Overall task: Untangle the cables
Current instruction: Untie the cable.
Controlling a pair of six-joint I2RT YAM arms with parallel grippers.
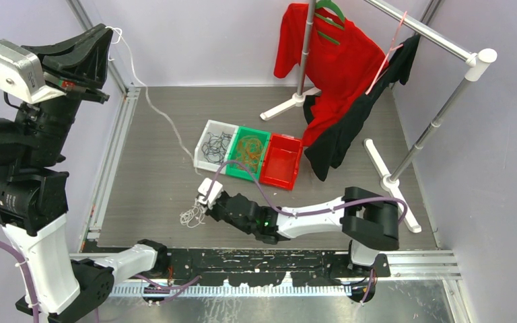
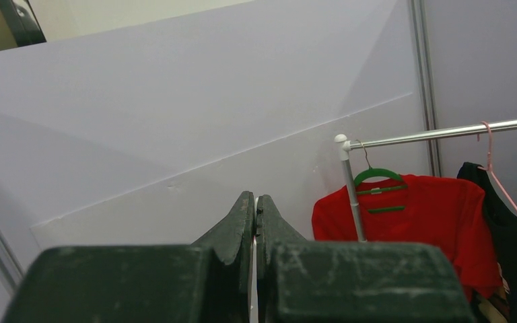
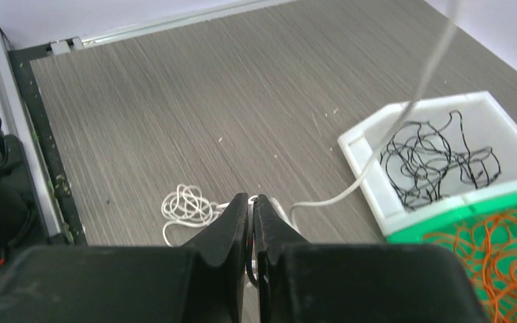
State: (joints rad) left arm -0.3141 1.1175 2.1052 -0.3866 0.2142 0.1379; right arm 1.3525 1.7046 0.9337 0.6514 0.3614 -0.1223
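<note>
Cables in three colours are spread over the table point(image 1: 148, 188). Black cables point(image 1: 217, 147) are heaped in a white bin point(image 1: 202, 142), orange cables point(image 1: 248, 149) are piled in the green bin point(image 1: 253, 130) touching it, and a red bin point(image 1: 284, 165) is set against the green one on the side away from the white. A white cable point(image 3: 437, 54) is stretched through the air from the raised left end effector point(image 1: 106, 33) down toward the table in front of the bins, where it is met by the right end effector point(image 3: 251, 200). The left end effector is held high at the left of the cell and pointed toward the back wall. Its fingers are pressed fully together, and the cable's upper end is seen looped and pinched at its tip in the overhead view. The right end effector is held well above the table with its fingers drawn almost together, only a hairline gap being left. The white strand is seen curving in to the fingertips and is gripped between them. Just left of those fingertips in the wrist view, a loose coil point(image 3: 187, 205) of the same white cable is seen lying on the table. Behind the bins, a red shirt point(image 1: 336, 60) and a black garment point(image 1: 340, 138) are hung on a metal clothes rack point(image 1: 431, 33).
</note>
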